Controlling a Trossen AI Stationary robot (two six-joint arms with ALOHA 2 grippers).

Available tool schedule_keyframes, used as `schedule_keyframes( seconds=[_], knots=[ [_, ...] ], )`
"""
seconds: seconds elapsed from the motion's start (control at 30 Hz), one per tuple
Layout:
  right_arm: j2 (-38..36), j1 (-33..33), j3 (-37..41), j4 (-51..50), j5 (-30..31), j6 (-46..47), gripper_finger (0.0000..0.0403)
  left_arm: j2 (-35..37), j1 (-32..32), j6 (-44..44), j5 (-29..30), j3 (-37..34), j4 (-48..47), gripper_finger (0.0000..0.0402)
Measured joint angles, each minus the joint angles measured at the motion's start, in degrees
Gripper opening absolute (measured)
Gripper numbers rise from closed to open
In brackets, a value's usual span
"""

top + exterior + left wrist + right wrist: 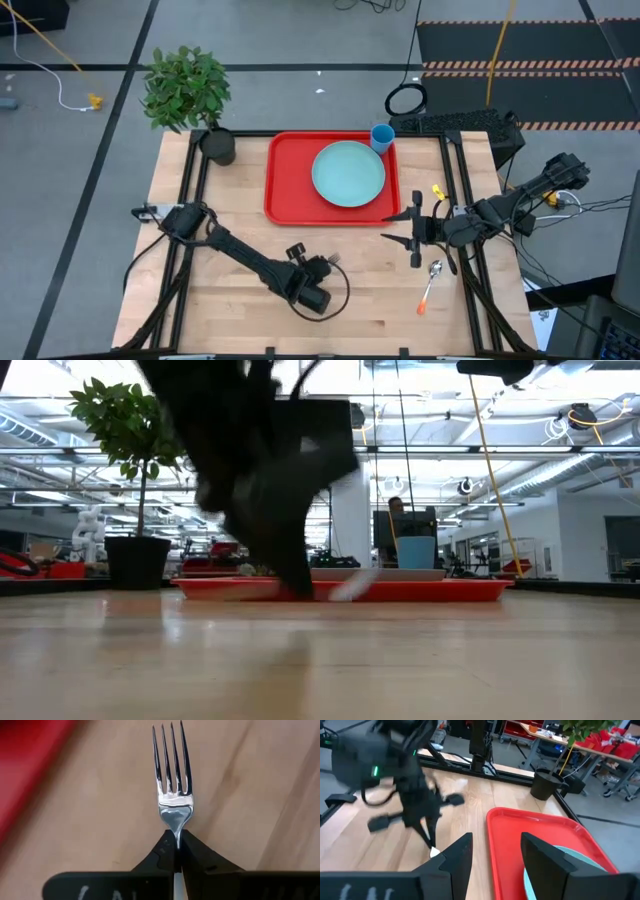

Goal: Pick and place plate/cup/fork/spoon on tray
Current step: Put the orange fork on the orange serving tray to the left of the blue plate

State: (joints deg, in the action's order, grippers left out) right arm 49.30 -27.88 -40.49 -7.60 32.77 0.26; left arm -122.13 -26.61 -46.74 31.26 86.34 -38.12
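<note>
Fork (173,785) nearest the lens, pinched at the neck by the left gripper (176,851), tines pointing ahead over bare wood. Landmark: tray (290,170). Carried just off the tray's near edge. On the tray, plate (348,173); at its far right corner, cup (381,136), probably inside the rim. Off its right near corner, right gripper (414,229), jaws spread and empty, and spoon (433,277). Thin pinch: could pivot or slip, dropping short of the tray.

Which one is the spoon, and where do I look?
Find the big red tray on the wooden table. Just past its front right corner, beside the right gripper, the spoon lies on bare wood. It has an oval silver bowl and orange handle, no prongs like the fork.
</note>
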Motion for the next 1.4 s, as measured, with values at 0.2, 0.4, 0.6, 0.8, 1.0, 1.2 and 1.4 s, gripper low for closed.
schedule_keyframes(
  seconds=[0.2, 0.4, 0.6, 0.8, 1.0, 1.2, 1.4],
  knots=[
    [-0.3, 0.0, 0.0, -0.3, 0.0, -4.9, 0.0160, 6.1, 2.4, 3.2, 2.9, 0.1, -6.8, 0.0010],
    [-1.2, 0.1, 0.0, -0.4, 0.2, -10.3, 0.0160, 12.5, 6.7, 4.3, 9.8, 0.2, -15.1, 0.0010],
    [-2.8, 0.1, 0.0, -0.3, 0.4, -14.4, 0.0160, 17.2, 13.4, 5.1, 14.9, 0.2, -19.2, 0.0010],
    [-3.9, 0.2, 0.0, -0.3, 0.4, -18.5, 0.0160, 17.7, 21.8, 5.9, 17.4, 0.3, -18.3, 0.0011],
    [-3.9, 0.2, 0.0, -0.3, 0.4, -21.4, 0.0160, 16.7, 30.2, 3.0, 18.1, 0.3, -17.5, 0.0010],
    [-3.9, 0.2, 0.0, -0.4, 0.4, -24.7, 0.0160, 14.3, 35.1, 0.9, 17.3, 0.3, -12.8, 0.0011],
    [-3.9, 0.2, 0.0, -0.4, 0.8, -28.6, 0.0160, 9.7, 37.7, 2.6, 14.7, 0.3, -3.7, 0.0010]
  ],
)
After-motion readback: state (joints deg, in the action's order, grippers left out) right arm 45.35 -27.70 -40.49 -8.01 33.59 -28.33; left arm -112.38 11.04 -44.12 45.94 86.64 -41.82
